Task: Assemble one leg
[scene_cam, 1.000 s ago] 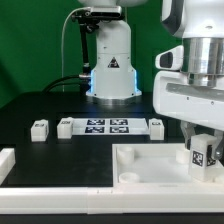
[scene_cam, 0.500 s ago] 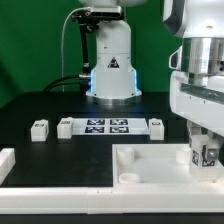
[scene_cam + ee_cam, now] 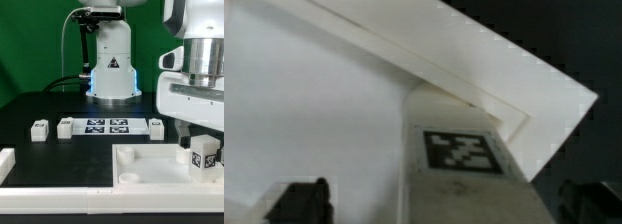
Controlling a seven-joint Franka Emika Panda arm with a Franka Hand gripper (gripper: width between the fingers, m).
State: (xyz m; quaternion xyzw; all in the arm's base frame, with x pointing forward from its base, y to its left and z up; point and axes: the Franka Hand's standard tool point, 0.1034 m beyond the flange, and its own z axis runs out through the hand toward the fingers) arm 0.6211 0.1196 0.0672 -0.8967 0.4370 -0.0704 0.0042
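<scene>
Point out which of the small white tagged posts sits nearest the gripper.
The leg at the exterior view's right, over the tray-like piece, right under the gripper. The other posts lie farther off by the marker board.

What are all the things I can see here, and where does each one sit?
leg: one, white with a black-and-white tag, between the gripper's fingers over the tray's corner at the exterior view's right.
tray: one, large, white, front of the table.
marker board: one, white with tags, mid-table.
small tagged pieces: three, white, one at each end of the marker board, one further to the exterior view's left.
white part: one, at the exterior view's left edge, cut off.
table: black.
robot base: white, at the back.
gripper: one, white with dark fingers, around the leg.
</scene>
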